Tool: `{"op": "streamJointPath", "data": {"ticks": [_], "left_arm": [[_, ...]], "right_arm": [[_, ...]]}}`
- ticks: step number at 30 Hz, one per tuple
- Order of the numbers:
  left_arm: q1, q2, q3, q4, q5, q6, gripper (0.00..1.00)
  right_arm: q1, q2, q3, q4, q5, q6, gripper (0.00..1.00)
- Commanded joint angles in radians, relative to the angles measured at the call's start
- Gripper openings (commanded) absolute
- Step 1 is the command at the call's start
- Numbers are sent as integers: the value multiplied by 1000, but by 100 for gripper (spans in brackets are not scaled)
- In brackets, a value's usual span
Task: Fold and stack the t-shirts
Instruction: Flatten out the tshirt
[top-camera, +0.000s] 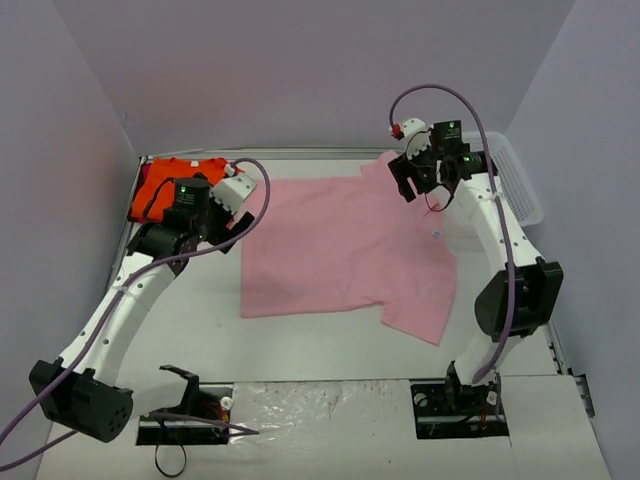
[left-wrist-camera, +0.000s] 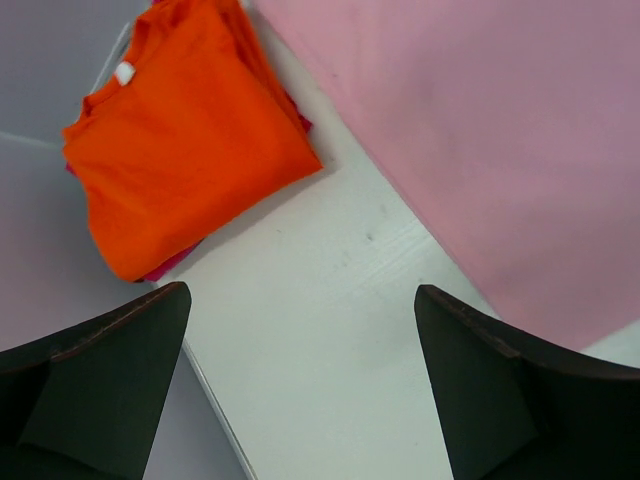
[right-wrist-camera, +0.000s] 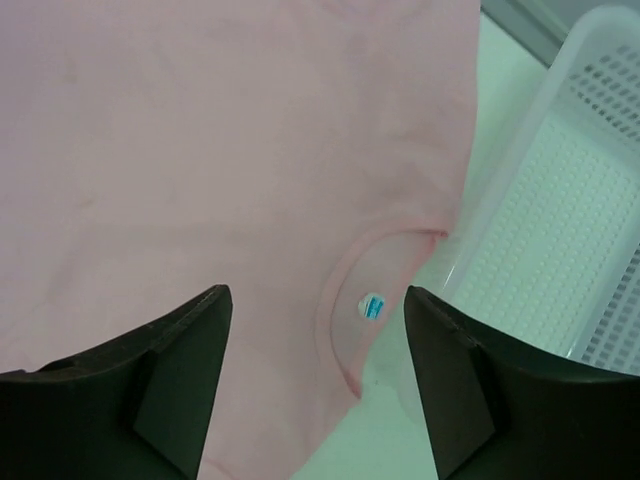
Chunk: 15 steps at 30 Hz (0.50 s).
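Note:
The light pink t-shirt (top-camera: 340, 245) lies spread flat across the middle of the table, one sleeve pointing toward the front right. Its collar with a small blue label (right-wrist-camera: 372, 305) shows below my right gripper (right-wrist-camera: 315, 292), which hovers open over the shirt's far right corner (top-camera: 418, 188) with nothing between its fingers. The bright orange t-shirt (top-camera: 165, 180) sits folded at the back left corner (left-wrist-camera: 190, 130). My left gripper (top-camera: 238, 215) stands wide open and empty (left-wrist-camera: 300, 295) above bare table, between the orange shirt and the pink shirt's left edge (left-wrist-camera: 500, 130).
A white mesh basket (top-camera: 515, 180) stands at the back right, right beside the pink collar (right-wrist-camera: 570, 230). A strip of magenta cloth (left-wrist-camera: 165, 268) peeks out under the orange shirt. Grey walls close in the back and both sides.

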Motion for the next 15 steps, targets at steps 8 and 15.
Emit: {"op": "streamJointPath", "data": {"ticks": [8, 15], "left_arm": [[-218, -174, -307, -176, 91, 260, 98], [-246, -162, -495, -64, 82, 338, 97]], "right_arm": [[-55, -425, -451, -54, 36, -2, 69], [-78, -525, -589, -44, 58, 62, 70]]}}
